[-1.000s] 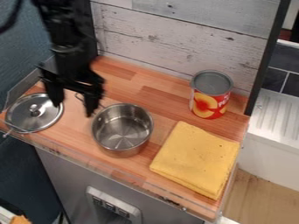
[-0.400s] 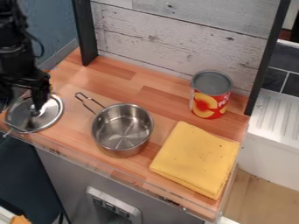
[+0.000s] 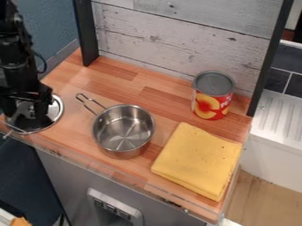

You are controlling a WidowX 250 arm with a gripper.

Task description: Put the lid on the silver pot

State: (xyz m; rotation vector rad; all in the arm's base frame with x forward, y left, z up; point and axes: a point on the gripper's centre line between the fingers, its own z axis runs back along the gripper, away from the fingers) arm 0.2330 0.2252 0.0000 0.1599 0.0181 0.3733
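Beneath a blue wall, a black gripper has its fingers down around the lid's knob at the wooden worktop's left end; the silver pot, yellow cloth and can stand rightward, before whitewashed planks.

Whitewashed plank backboard, blue wall

- Open strip of wooden table between silver metal pot and whitewashed plank wall
- Pot's wire handle juts into it
- Upright red-and-yellow can blocks its far end
- Folded yellow cloth lies low beside the pot
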